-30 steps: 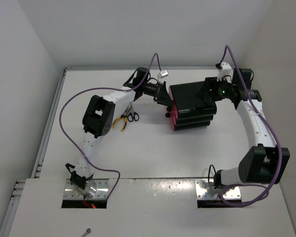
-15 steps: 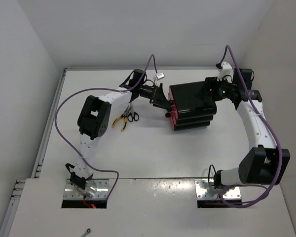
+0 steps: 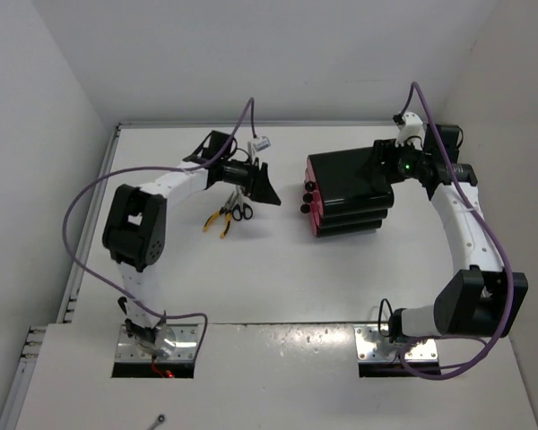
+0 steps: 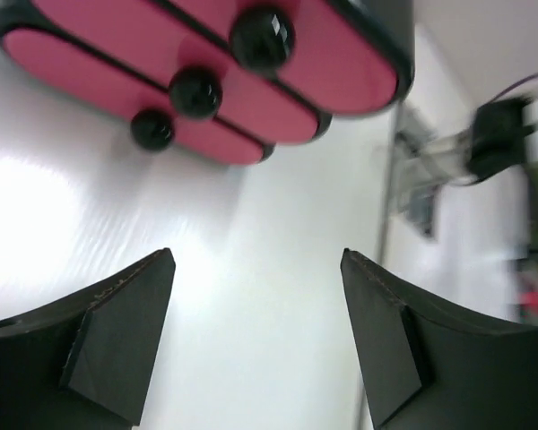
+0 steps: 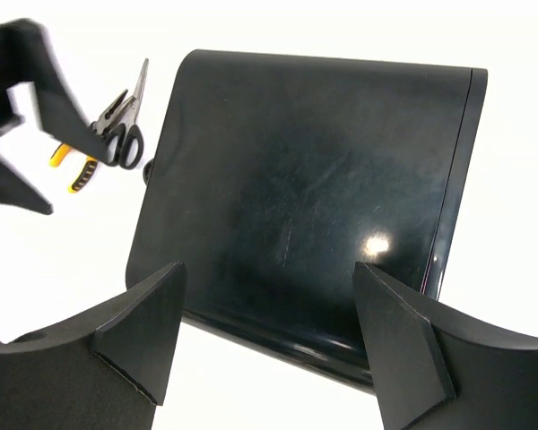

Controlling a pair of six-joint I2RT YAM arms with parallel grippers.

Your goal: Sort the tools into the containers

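Observation:
The containers are three magenta-pink drawers [image 4: 251, 85] with round black knobs [image 4: 195, 91], all pushed in, stacked in a glossy black box [image 3: 345, 175]. My left gripper [image 3: 271, 191] hangs open a short way left of the drawer fronts, facing them, with only bare table between its fingers [image 4: 117, 331]. Black-handled scissors [image 3: 240, 211] and yellow-handled pliers [image 3: 218, 221] lie side by side just left of its fingers. They also show as scissors [image 5: 124, 134] and pliers [image 5: 72, 166] in the right wrist view. My right gripper [image 5: 269, 266] stands open over the rear of the box top [image 5: 314, 179]; contact cannot be told.
A low rail [image 3: 94, 215] runs along the table's left edge, and white walls close in behind and on both sides. The right arm's white links [image 3: 471, 233] curve round the box's right side. Purple cables loop over both arms.
My left gripper has backed off leftward from the drawer knobs and its jaws have spread wider. The left elbow swung left. The right arm and box stayed put.

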